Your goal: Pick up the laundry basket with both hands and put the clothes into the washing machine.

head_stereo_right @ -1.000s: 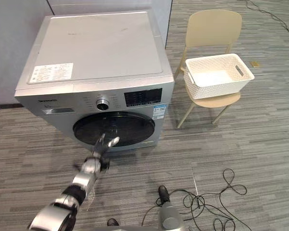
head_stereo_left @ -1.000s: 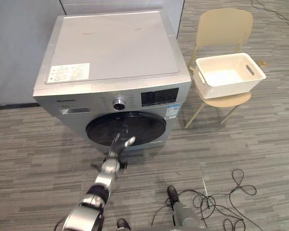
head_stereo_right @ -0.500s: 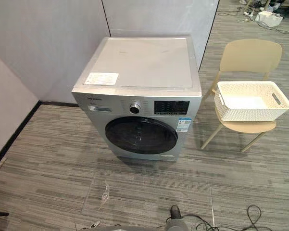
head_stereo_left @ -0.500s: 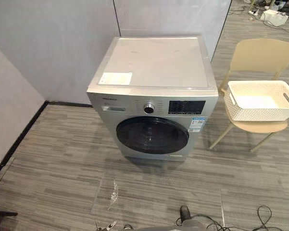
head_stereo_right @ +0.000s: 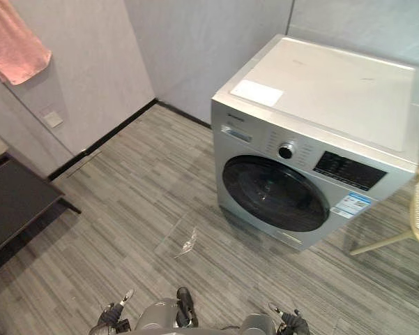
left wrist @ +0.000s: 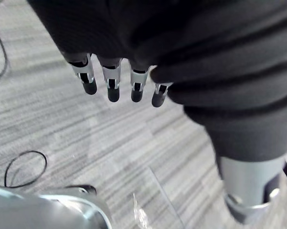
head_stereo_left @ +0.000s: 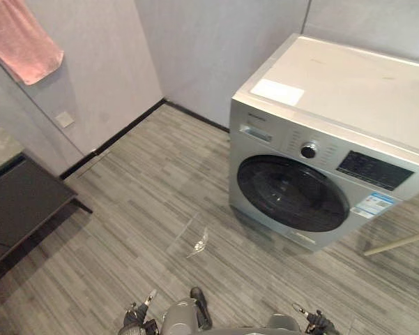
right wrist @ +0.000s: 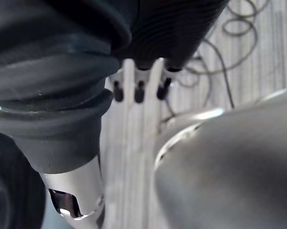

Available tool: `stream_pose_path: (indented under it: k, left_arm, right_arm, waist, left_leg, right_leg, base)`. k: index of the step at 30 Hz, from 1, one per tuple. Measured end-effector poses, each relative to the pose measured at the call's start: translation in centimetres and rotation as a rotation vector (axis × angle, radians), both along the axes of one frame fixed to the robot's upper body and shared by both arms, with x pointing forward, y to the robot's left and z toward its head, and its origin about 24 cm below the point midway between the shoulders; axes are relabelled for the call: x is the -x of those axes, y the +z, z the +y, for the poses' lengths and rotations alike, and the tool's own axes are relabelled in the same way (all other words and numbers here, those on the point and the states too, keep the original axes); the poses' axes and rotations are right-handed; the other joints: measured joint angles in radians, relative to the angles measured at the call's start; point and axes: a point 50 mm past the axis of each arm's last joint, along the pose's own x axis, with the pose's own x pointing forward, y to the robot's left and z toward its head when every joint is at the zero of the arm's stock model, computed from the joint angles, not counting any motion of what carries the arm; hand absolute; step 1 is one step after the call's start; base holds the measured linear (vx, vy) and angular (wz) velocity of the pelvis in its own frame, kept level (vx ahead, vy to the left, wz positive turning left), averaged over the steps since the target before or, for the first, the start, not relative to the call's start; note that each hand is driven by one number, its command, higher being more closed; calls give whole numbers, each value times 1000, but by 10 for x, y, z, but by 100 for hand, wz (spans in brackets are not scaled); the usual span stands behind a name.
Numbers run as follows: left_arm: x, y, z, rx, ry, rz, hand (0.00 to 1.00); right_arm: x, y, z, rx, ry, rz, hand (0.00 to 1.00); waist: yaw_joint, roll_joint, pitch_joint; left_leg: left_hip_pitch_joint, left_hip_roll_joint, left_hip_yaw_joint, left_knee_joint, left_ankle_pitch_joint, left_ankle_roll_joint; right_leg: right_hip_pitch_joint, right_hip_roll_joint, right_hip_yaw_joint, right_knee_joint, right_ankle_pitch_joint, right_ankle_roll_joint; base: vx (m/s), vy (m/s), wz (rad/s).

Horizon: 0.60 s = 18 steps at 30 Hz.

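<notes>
Silver-grey washing machine (head_stereo_left: 334, 160) stands with its round dark door (head_stereo_left: 293, 193) closed. Your left hand (left wrist: 113, 78) and right hand (right wrist: 139, 83) hang low over the floor, fingers straight, holding nothing. Whether clothes are inside, you cannot tell.

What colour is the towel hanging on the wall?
Pink towel, clearest in the left eye view.

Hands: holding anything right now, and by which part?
Nothing. The left hand and right hand hang with straight fingers over bare floor, away from the washing machine.
</notes>
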Motion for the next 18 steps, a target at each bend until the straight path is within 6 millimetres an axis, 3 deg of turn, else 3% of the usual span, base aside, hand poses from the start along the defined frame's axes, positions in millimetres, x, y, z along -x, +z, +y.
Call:
stream_pose_path:
  k: [3, 5, 8, 9, 10, 12, 15, 17, 18]
  left_arm:
    - [24, -7, -3, 26, 25, 85, 0]
    - [31, -8, -4, 28, 12, 110, 0]
    - [25, -7, -4, 17, -80, 109, 0]
    - [23, -7, -3, 12, -107, 108, 0]
    - [10, -5, -4, 5, -145, 79, 0]
    - [-4, -2, -5, -2, -170, 42, 0]
    - [-24, 0, -21, 25, -188, -19, 0]
    - [-31, 1, -26, 35, -196, -34, 0]
    - [-31, 1, -27, 36, -197, -35, 0]
  right_arm:
    - [-10, 3, -6, 5, -31, -22, 0]
    - [-6, 1, -7, -4, -43, -5, 0]
    - [-4, 1, -8, 0, -16, 0, 0]
    - [-6, 2, -7, 2, -12, -10, 0]
    - [-4, 1, -4, -2, -11, -14, 0]
    - [-2, 0, 0, -10, -7, -13, 0]
    - [-6, 0, 10, -30, -1, -29, 0]
    - [-3, 0, 12, -30, -8, -34, 0]
    - [-1, -1, 14, -40, -23, -32, 0]
  waist:
    - [1, 6, -26]
    - [1, 10, -63]
    - [3, 10, -64]
    - [-1, 11, -64]
    - [-12, 12, -65]
    - [-4, 11, -64]
    - [-3, 14, -55]
    - [-13, 16, -35]
    - [-11, 3, -37]
  left_leg:
    - [4, -85, 23, -12, -37, 62]
    - [14, -157, 33, -55, -52, 85]
    - [97, -244, 20, -155, -30, 131]
    - [111, -250, 2, -156, -24, 149]
    - [133, -249, -42, -157, -24, 153]
    - [152, -235, -77, -159, -23, 153]
    - [238, -186, -174, -218, -26, 151]
    - [301, -156, -235, -239, -35, 125]
    - [310, -156, -251, -244, -36, 114]
  right_leg:
    - [21, -73, 15, -64, -2, 13]
    - [8, -118, 57, -16, 17, 31]
    - [-59, -130, 115, 309, 93, -42]
    - [-80, -112, 160, 377, 95, -49]
    - [-87, -43, 259, 449, 71, -14]
    - [-97, 17, 289, 470, 34, 13]
    - [-185, 158, 287, 440, -44, -17]
    - [-219, 226, 294, 320, -35, -13]
    - [-217, 233, 305, 270, -19, -15]
  base:
    - [152, 245, -2]
    - [225, 214, 22]
    - [373, 227, 25]
    - [302, 82, 57]
    - [287, 38, 77]
    - [203, -61, 62]
    - [143, -134, 55]
    - [132, -199, 90]
    - [178, -297, 114]
